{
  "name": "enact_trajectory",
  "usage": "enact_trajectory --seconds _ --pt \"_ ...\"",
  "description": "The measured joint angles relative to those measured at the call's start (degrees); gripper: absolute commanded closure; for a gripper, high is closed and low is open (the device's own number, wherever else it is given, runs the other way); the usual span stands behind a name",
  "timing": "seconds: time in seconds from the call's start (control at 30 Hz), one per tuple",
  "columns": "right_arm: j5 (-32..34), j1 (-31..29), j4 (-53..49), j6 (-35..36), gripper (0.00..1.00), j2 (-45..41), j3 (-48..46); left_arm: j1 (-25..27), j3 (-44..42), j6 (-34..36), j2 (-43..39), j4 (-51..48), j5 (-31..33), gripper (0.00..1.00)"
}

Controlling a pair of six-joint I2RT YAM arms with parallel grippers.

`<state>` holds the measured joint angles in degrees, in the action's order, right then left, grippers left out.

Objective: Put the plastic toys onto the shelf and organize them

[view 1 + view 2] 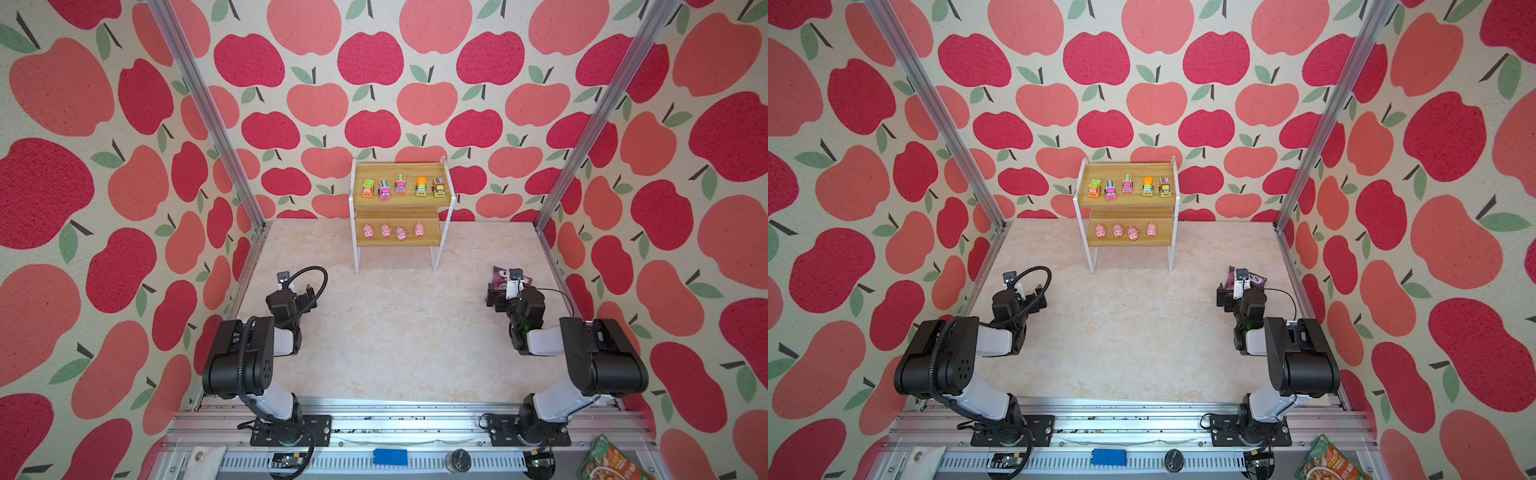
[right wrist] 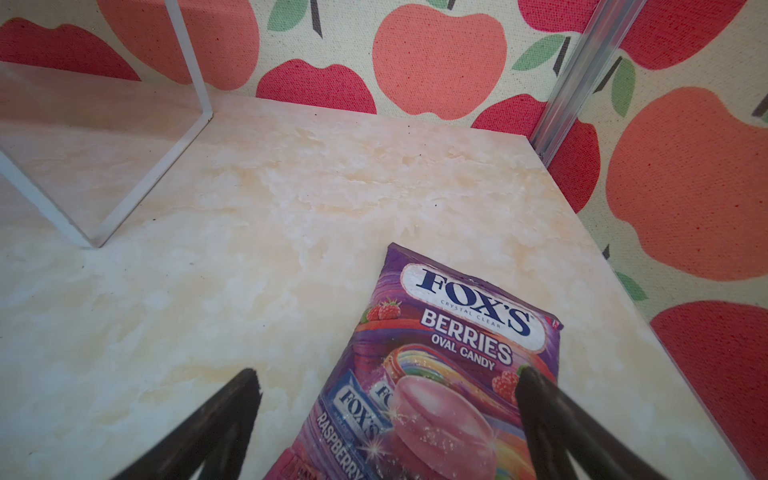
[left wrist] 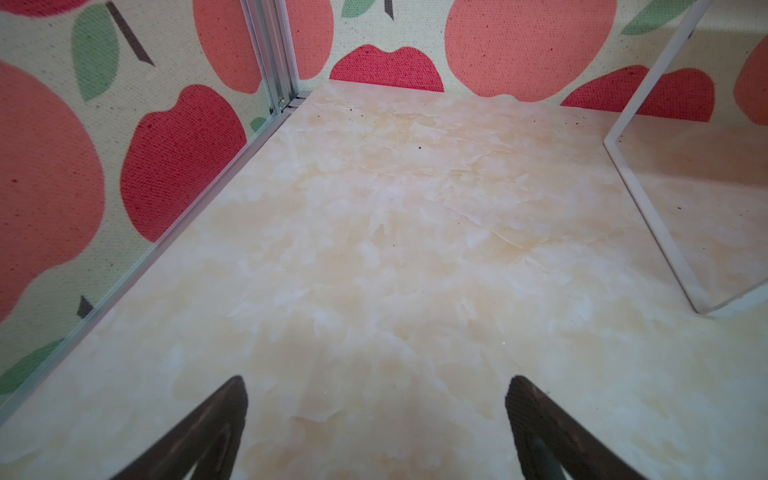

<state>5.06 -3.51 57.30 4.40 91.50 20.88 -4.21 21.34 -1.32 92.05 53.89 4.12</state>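
— Room on the left?
— The left claw hangs by the desk's left edge, spread wide and empty, with open desk ahead.
— The toys?
— On the shelf at the middle of the far edge, well apart from both claws: five trucks on top, four pigs below.
— Right side?
— The right claw, wide apart and holding nothing, hangs over a candy bag near the right edge.

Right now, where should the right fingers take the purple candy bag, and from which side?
Probably from above, across the short width of the candy bag: it lies flat, face up, on the table, partly beneath the open right fingers.
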Motion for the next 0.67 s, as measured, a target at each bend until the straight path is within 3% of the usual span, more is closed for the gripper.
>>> enact_trajectory --seconds 0.67 --pt "-0.63 -0.11 -0.98 0.0 0.01 0.0 0.0 0.33 0.0 0.85 0.0 0.81 0.0 0.01"
